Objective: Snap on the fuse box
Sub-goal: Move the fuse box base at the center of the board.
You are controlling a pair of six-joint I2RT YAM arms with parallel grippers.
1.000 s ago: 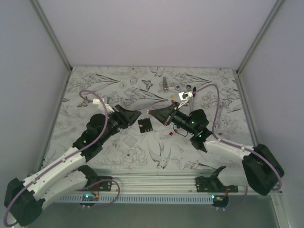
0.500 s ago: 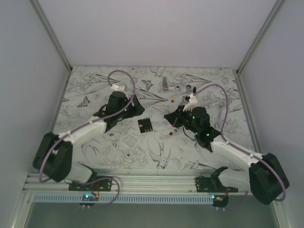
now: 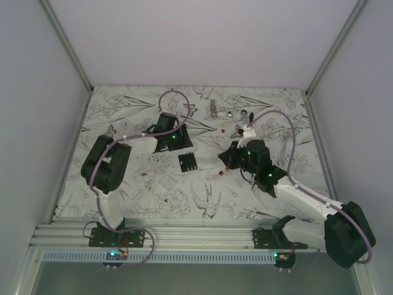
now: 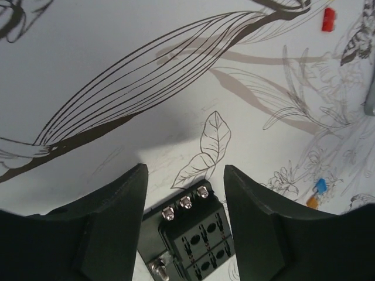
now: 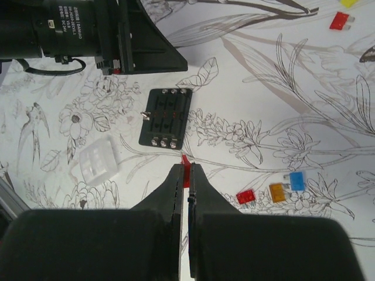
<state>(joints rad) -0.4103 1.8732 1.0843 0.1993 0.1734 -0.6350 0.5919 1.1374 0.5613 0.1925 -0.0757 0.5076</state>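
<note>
**Fuse box [image 3: 187, 162] flat on the desk [image 3: 123, 110], apart from both pincers**

In your overhead view the box sits at the middle of the patterned desk, between the two arms.

Your left pincer [image 4: 184, 170] stands open, its fingers spread with nothing gripped. In its wrist view the box shows at the bottom centre of the frame, through the gap between the fingers, with its screw heads and slots facing up. In the right wrist view the tip of that pincer is just above the box's upper edge, near but not touching.

Your right pincer [image 5: 186, 168] is closed, its fingers pressed together. Its tip is just below the box's lower edge in its own view. A red sliver [image 5: 185, 159] shows at that tip. You cannot tell whether it is pinched there or lying on the desk beneath.

A clear plastic cover [image 5: 98, 164] lies to the lower left of the box in the right wrist view, apart from it. At the lower right of that frame lie a red fuse [image 5: 246, 196], an orange fuse [image 5: 277, 192] and a blue fuse [image 5: 297, 181], close together. A second red fuse [image 5: 340, 21] lies in the upper right corner.
</note>
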